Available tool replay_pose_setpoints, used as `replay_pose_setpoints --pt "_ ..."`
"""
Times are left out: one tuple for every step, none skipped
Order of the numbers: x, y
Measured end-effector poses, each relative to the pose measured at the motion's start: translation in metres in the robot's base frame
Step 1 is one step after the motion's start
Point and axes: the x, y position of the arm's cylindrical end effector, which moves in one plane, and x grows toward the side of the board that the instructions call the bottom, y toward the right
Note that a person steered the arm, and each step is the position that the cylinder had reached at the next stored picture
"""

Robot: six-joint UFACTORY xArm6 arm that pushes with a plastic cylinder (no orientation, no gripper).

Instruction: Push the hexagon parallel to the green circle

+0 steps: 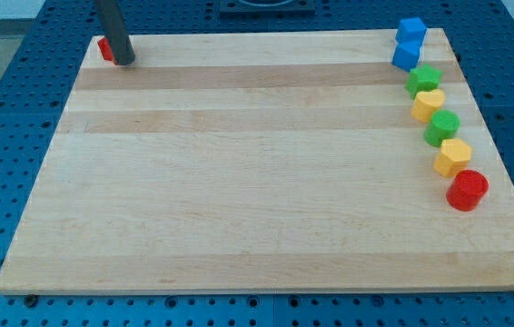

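The yellow hexagon [453,157] lies near the board's right edge, touching the green circle [441,127] just above it and the red circle [467,191] just below it. My tip [123,62] rests at the board's top left corner, far from those blocks. It touches a small red block [104,48] on its left, which the rod partly hides, so I cannot make out its shape.
The right-edge column continues upward with a yellow heart [428,104], a green star [424,80] and two blue blocks [405,56] [411,30]. The wooden board [239,182] sits on a blue perforated table.
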Motion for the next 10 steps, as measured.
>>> replay_pose_setpoints --pt "-0.005 0.0" --pt "-0.009 0.0" --pt "0.036 0.021" --pt "0.117 0.081" --pt "0.164 0.133" --pt "0.164 0.133" --pt "0.169 0.136" --pt "0.186 0.149" --pt "0.224 0.177" --pt "0.275 0.236"
